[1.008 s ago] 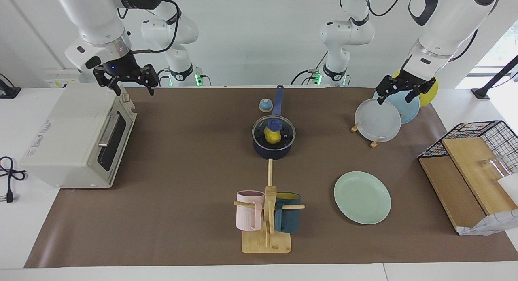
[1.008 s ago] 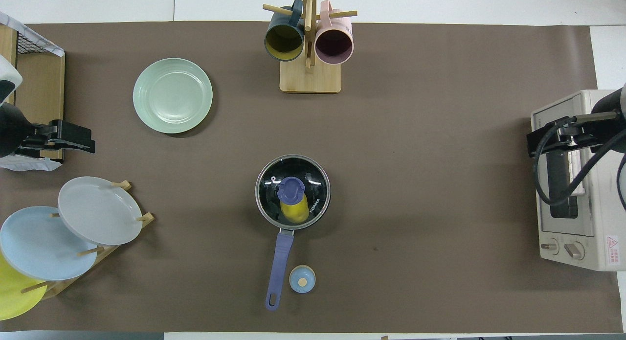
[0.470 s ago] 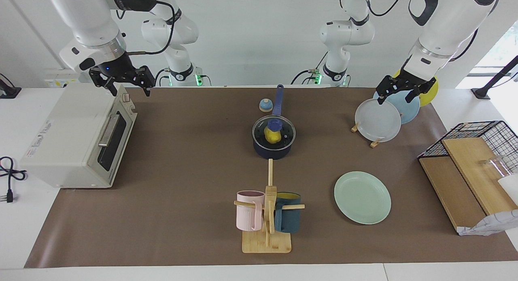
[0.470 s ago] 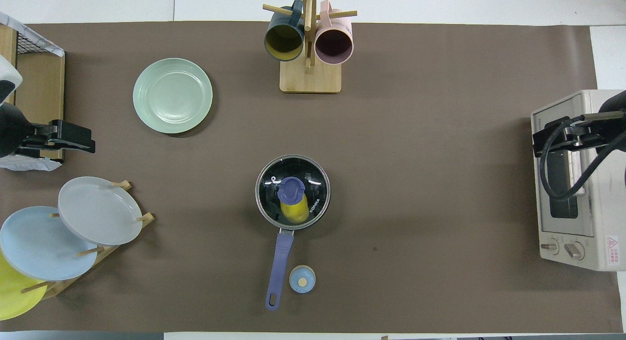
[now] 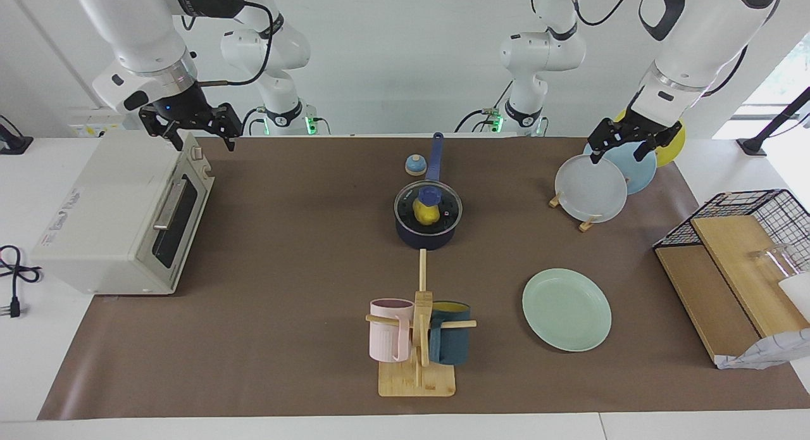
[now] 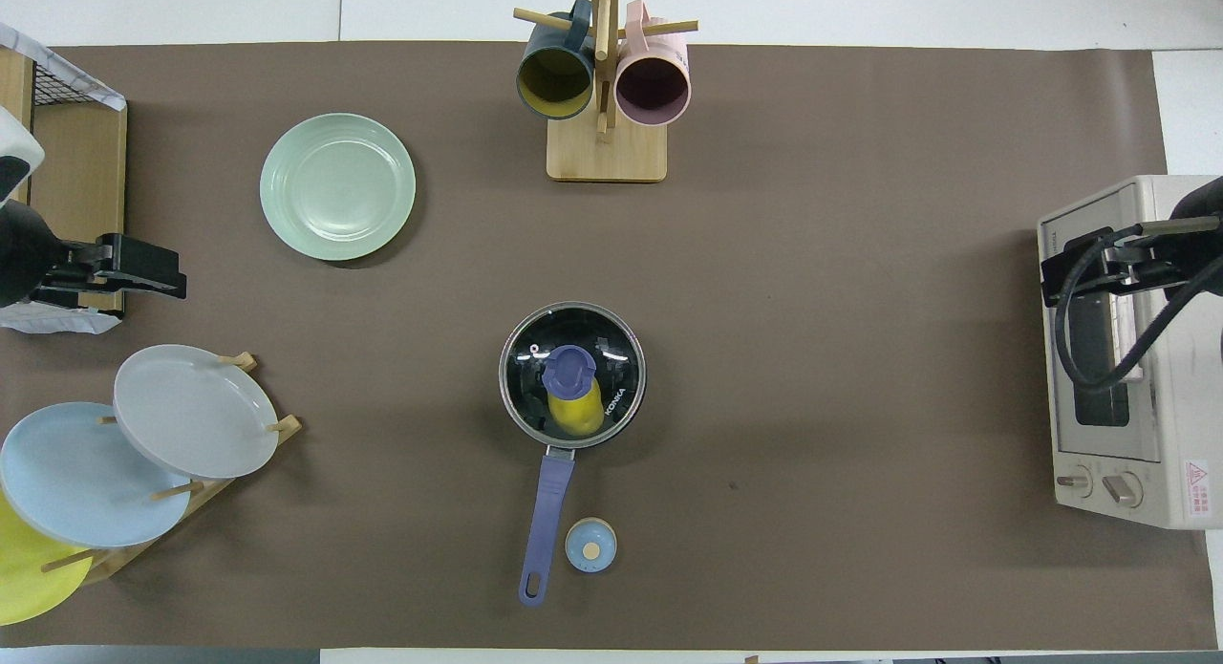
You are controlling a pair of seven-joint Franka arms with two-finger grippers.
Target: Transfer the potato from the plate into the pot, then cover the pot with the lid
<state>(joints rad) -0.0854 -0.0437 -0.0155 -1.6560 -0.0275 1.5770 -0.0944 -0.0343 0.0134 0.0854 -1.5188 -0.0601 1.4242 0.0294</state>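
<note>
Two arms, both parked high at the table's ends w/ jaws spread wide and nothing held.

Facing view: right gripper (image 5: 192, 131) hangs over the toaster oven (image 5: 120, 218) at abt 10 o'clock from the pot (image 5: 428, 228); left gripper (image 5: 623, 147) hangs over the plate rack (image 5: 588, 187) at abt 2 o'clock from it. Lid (image 5: 428, 207) sits flat on the pot rim, blue knob up; potato (image 5: 426, 214) shows yellow through the glass, inside. Plate (image 5: 566, 309) lies bare at abt 4 o'clock from the pot, toward the left arm's end. Pot handle runs to 12 o'clock, toward the robots, small bell-like object (image 5: 414, 165) just beside it. Mug stand (image 5: 417, 339) at 6 o'clock from the pot.

Overhead view: pot (image 6: 571, 375) mid-table, long axis along 6–12, handle at 6. Left gripper (image 6: 143, 272) lies at abt 9 o'clock from it, right gripper (image 6: 1075, 272) at abt 3; left looks a bit nearer. Plate (image 6: 337, 186) at abt 10 o'clock, nothing on it.

Judgement: both steps look done; no further reach called for. Were the lid reseated, the way in from either end is open mat; only the bell near the handle is close.
</note>
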